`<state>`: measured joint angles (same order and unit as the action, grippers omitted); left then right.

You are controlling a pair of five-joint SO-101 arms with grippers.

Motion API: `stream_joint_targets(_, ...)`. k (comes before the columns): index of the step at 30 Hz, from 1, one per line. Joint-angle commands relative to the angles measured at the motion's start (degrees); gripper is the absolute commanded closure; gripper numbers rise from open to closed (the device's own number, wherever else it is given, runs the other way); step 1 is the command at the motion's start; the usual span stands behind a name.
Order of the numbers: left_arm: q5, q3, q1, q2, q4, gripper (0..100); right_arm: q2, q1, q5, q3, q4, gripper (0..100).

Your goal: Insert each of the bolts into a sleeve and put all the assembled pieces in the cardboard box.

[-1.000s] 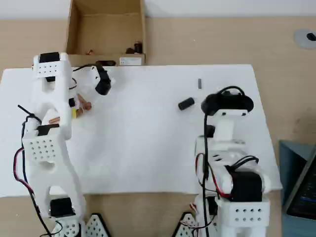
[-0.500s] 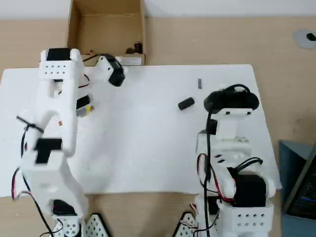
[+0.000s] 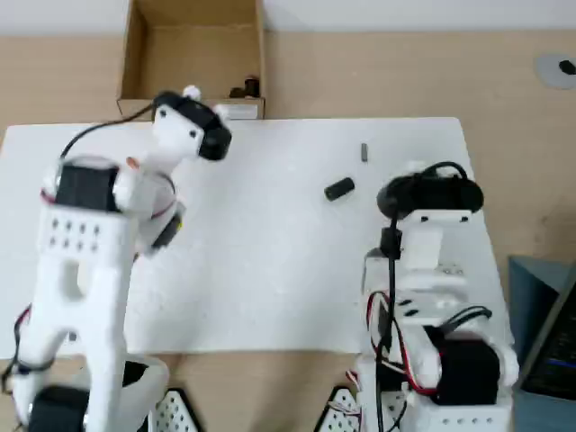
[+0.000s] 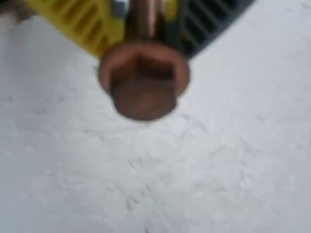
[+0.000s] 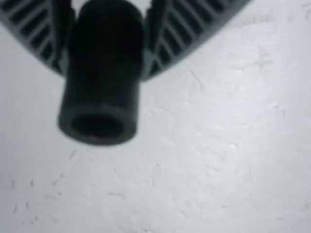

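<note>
A copper hex-head bolt [image 4: 144, 82] is held head-out over the white mat [image 4: 194, 184], with my left gripper [image 4: 146, 14] shut on its shank between a yellow and a dark finger. A black sleeve [image 5: 99, 97] hangs bore-down over the mat, and my right gripper [image 5: 104, 19] is shut on it. In the high view the left arm [image 3: 85, 234] is over the mat's left part and the right arm [image 3: 430, 193] is at its right. Another black sleeve [image 3: 339, 189] lies loose on the mat [image 3: 270, 270]. The cardboard box [image 3: 135, 54] stands beyond the far edge, with dark pieces [image 3: 247, 88] in its near right corner.
A small dark pin [image 3: 364, 152] lies on the mat beyond the loose sleeve. A laptop [image 3: 549, 342] sits off the table's right side and a grey disc [image 3: 556, 67] at the far right. Bare mat stretches between the two arms.
The left arm has swung away from the mat's far left edge and turned toward the middle, carrying the bolt. The right arm has drifted slightly right and nearer.
</note>
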<state>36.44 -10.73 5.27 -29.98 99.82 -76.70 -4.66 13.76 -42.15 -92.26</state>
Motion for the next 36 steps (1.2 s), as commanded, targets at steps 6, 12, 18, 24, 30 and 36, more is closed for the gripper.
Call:
stream_joint_targets(6,-19.5,-13.4,0.0,-21.3,-9.5,99,-11.0,-4.2,-4.0,-3.6,3.8,98.9)
stream_joint_targets(12,-29.5,-26.4,-0.1,-36.6,-23.1,99,-19.0,-4.8,-5.5,-13.2,9.5,98.9)
stream_joint_targets(18,-37.8,-39.2,-0.1,-51.7,-32.7,100,-22.4,-5.0,-5.5,-19.3,14.2,98.9)
stream_joint_targets(24,-48.8,-47.5,0.4,-66.4,-40.2,100,-24.7,-14.7,-4.9,-23.0,15.5,98.9)
stream_joint_targets(30,-53.4,-50.3,0.6,-74.9,-41.4,100,-27.1,-25.5,-5.0,-25.2,17.1,98.9)
stream_joint_targets(36,-61.7,-46.1,6.7,-74.4,-41.5,100,-27.2,-35.6,-5.3,-25.5,17.1,98.9)
